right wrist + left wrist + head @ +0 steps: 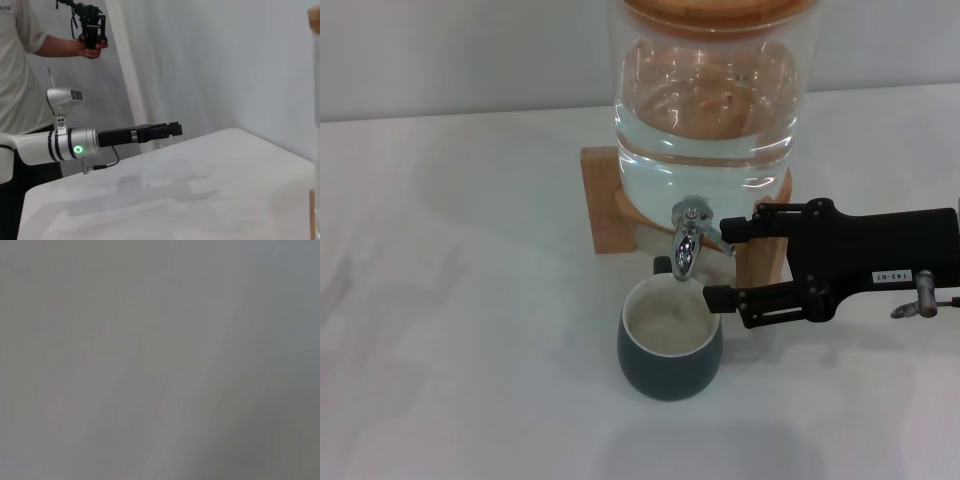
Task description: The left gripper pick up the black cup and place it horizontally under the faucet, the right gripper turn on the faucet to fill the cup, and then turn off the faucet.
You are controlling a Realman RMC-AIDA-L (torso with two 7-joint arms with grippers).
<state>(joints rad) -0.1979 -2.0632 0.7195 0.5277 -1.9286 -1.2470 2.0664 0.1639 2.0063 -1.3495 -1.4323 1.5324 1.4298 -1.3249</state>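
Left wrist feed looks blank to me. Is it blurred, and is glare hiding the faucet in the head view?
Left wrist view: uniform grey, nothing resolvable. Head view: highlights on the faucet and glass dispenser, both legible; black cup and right gripper clear. Right wrist view: left gripper sharp.

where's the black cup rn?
Head view: black cup stands upright on the table, directly under the faucet, right gripper at its right.

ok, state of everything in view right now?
cup: upright on the table, under the spout, ungripped; fill level unclear.
faucet: spout pointing down over the cup; no stream I can make out.
dispenser: on its wooden stand, holding water.
right gripper: open, beside the faucet, one finger near the lever, the other near the cup rim.
left gripper: off by the table edge, holding nothing.
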